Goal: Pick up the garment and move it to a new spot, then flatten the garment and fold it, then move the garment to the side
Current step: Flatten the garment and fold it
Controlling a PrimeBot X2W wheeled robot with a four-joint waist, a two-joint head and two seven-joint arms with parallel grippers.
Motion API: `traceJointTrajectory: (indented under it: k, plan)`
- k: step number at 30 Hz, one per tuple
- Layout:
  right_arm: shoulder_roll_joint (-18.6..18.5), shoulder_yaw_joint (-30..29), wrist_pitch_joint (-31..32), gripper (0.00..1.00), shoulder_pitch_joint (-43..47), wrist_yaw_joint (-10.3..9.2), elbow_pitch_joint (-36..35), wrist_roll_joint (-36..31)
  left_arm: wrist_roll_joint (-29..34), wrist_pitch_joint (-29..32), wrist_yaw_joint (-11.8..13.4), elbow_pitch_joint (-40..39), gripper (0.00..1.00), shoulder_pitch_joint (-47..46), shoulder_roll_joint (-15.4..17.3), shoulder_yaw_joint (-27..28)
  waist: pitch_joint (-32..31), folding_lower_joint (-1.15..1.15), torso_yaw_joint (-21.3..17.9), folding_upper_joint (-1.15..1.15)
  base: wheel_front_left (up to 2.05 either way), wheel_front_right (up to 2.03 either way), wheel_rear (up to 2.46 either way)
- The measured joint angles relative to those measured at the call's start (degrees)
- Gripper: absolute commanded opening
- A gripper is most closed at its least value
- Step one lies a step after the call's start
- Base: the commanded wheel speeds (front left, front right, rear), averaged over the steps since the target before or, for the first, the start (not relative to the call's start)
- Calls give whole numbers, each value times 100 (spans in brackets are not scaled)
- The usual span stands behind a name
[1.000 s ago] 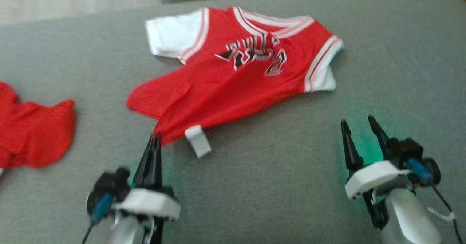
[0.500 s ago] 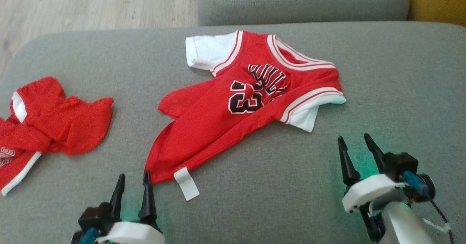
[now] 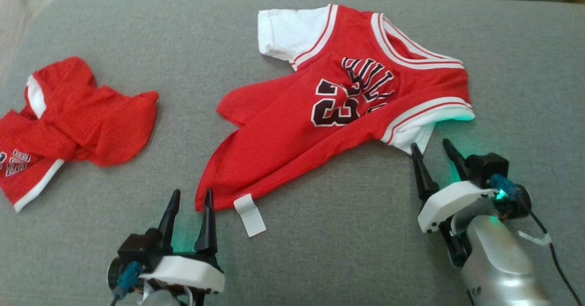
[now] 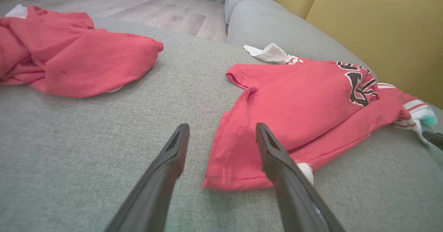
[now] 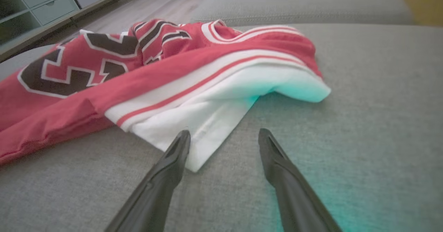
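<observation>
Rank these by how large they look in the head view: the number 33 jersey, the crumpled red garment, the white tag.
1. number 33 jersey
2. crumpled red garment, though the picture's left edge cuts it off
3. white tag, smallest by far

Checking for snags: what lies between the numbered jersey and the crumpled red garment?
Just bare grey cushion between the numbered jersey and the crumpled red garment; the head and left wrist views both show it.
</observation>
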Motion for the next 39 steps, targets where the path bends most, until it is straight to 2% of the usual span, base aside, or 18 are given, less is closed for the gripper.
traceJointTrajectory:
  k: [4, 5, 6, 7, 10, 13, 17, 22, 28, 29, 30, 31, 34, 39]
  plan:
    - [0, 145, -34, 99, -86, 0, 258, 129, 0, 0, 7, -43, 100, -13, 0, -11, 106, 0, 84, 0, 0, 0, 0]
    - [-3, 171, -34, 84, -147, 0, 320, 147, 0, 0, 8, -56, 100, -14, 0, -12, 119, -1, 94, 0, 0, 0, 0]
    - [-4, 207, -35, 61, -208, 0, 394, 149, 0, 0, 8, -65, 100, -17, -1, -15, 128, -1, 103, 0, 0, 0, 0]
    - [-5, 247, -37, 0, -270, 0, 467, 190, 0, 0, 8, -65, 100, -24, -1, -16, 134, -1, 107, 0, 0, 0, 0]
    - [7, 280, -49, 0, -353, 0, 510, 245, 0, 0, 9, -69, 100, -78, -1, -1, 139, -1, 76, 0, 0, 0, 0]
    - [41, -11, -15, 0, -301, 0, 258, 232, 2, 0, 9, -88, 100, -108, -1, 21, 105, 0, -7, 0, 0, 0, 0]
    - [23, -422, -7, 0, -45, 0, -610, 92, -1, 0, 1, -89, 100, -101, -1, 31, -16, -1, -156, 0, 0, 0, 0]
    - [1, -533, -5, 0, 308, 0, -1575, -211, 0, 0, 5, -90, 100, -16, -1, 101, -197, -1, -430, 0, 0, 0, 0]
    - [-1, -1007, -7, 0, 1020, 0, -2139, -431, 0, 0, 1, -37, 100, 179, -1, 185, -408, -2, -731, 0, 0, 0, 0]
    - [3, -1049, -7, 34, 1187, 0, -2132, -424, 0, 0, 2, -25, 100, 186, 0, 194, -441, -2, -770, 0, 0, 0, 0]
    - [18, -1080, -7, 97, 1348, 0, -2125, -387, 0, 0, 4, -15, 100, 194, 0, 203, -469, -2, -806, 0, 0, 0, 0]
    - [36, -1084, -5, 100, 1499, 0, -2119, -358, 1, 0, 10, -7, 100, 206, 0, 214, -490, -2, -842, 0, 0, 0, 0]
    - [78, -1062, -2, 100, 1729, 0, -2204, -162, 116, 0, 57, 11, 100, 251, -1, 258, -525, -2, -926, 0, 0, 0, 0]
    - [79, -759, -2, 100, 1560, 0, -2718, 115, 305, 0, 164, -42, 100, 271, -2, 517, -555, -1, -980, 0, 0, 0, 0]
